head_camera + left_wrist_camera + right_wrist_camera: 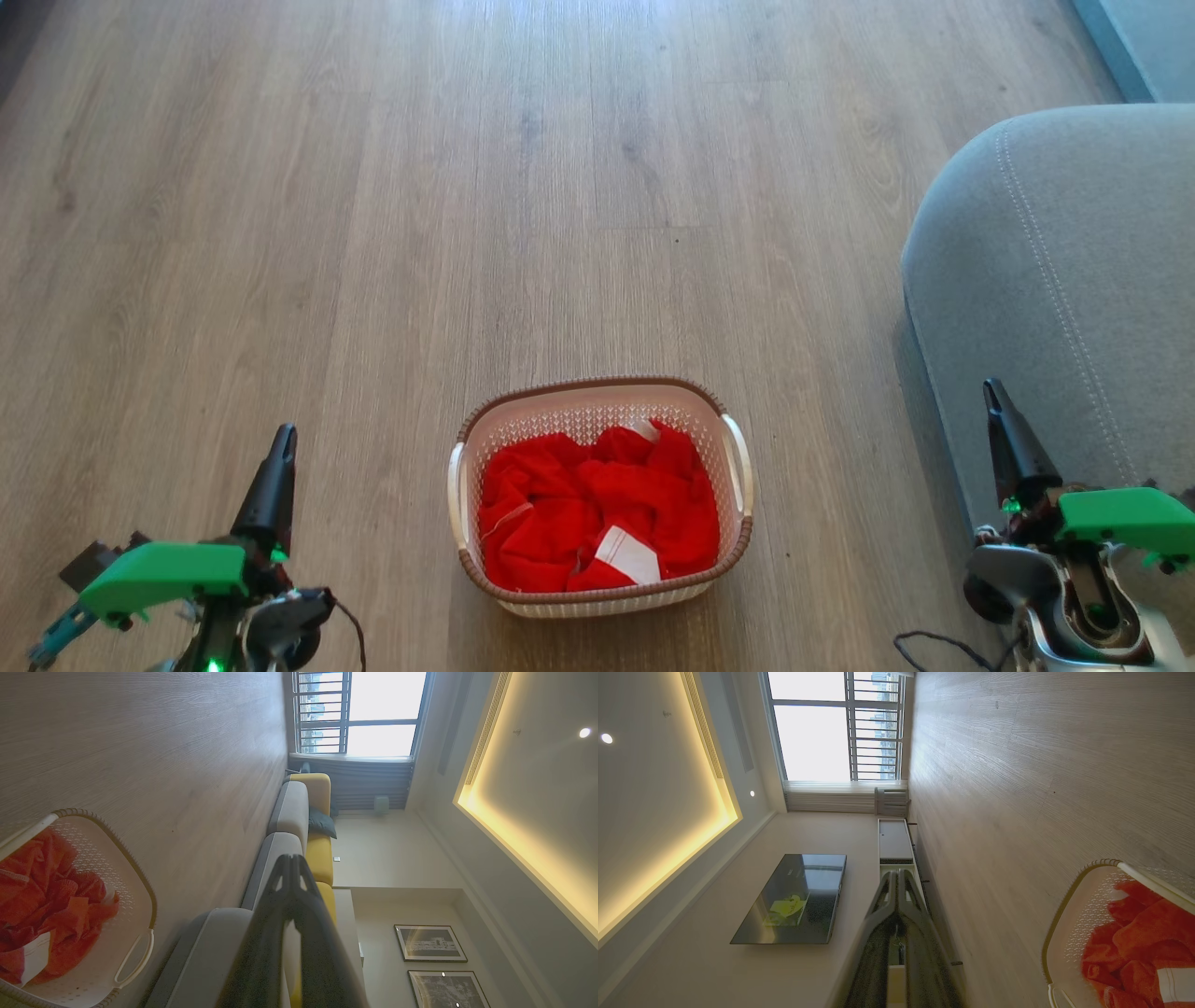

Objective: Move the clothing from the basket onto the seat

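Clothing: soft bright red fabric garments with white trim and a white patch [597,509], heaped inside the basket and covering its bottom.
Basket: small cream-white perforated plastic laundry basket with a brown woven-look rim [597,385], upright on the pale wood-plank floor [373,233], low in the middle of the head view, between the two grippers.
Seat: large grey upholstered cushion with a rounded corner and a line of pale stitching [1055,280], to the robot's right of the basket, with a strip of floor between them.
Left gripper [283,439]: two long dark fingers pressed together at the tips, nothing held; it is over the floor to the left of the basket, well apart from the clothing.
Right gripper [994,392]: fingers likewise closed tip to tip and empty; it is to the right of the basket, over the seat's left side. Whether it touches the cushion cannot be told.
Wrist views: the basket and its red heap sit off to one side of each gripper's fingers, at the lower left for the left arm and the lower right for the right arm.
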